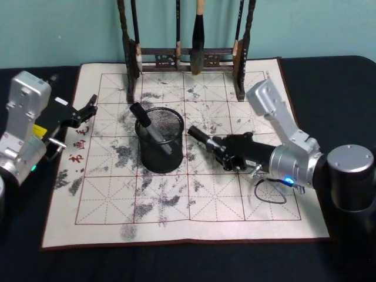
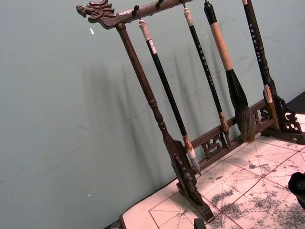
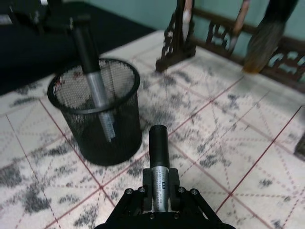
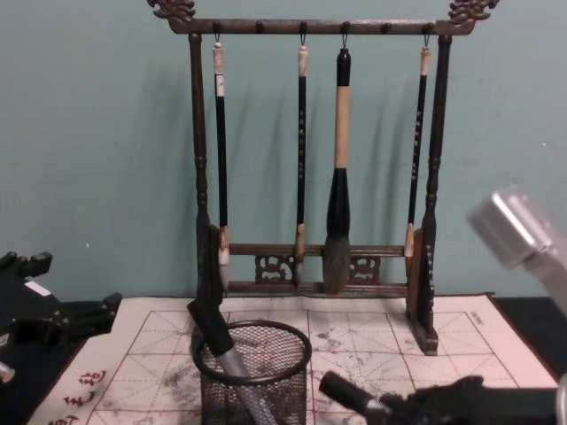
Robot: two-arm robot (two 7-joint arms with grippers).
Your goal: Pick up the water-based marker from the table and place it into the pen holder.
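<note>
Right gripper (image 3: 159,191): fingers clamped on the water-based marker (image 3: 158,143), its black cap pointing at the pen holder (image 3: 112,136) just beside it, over the practice mat (image 1: 176,223).
Pen holder: upright, second marker (image 1: 150,126) leaning inside.
Left gripper (image 1: 88,108): parked at the mat's left edge.
Brush rack (image 4: 431,177): at the mat's far edge.

Black mesh pen holder (image 1: 160,141); silver-and-black marker (image 3: 158,162); cream mat (image 1: 217,205) with red grid, grey ink smudges.

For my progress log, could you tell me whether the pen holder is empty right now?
No, a black-capped marker leans inside the pen holder, its cap sticking up above the rim.
</note>
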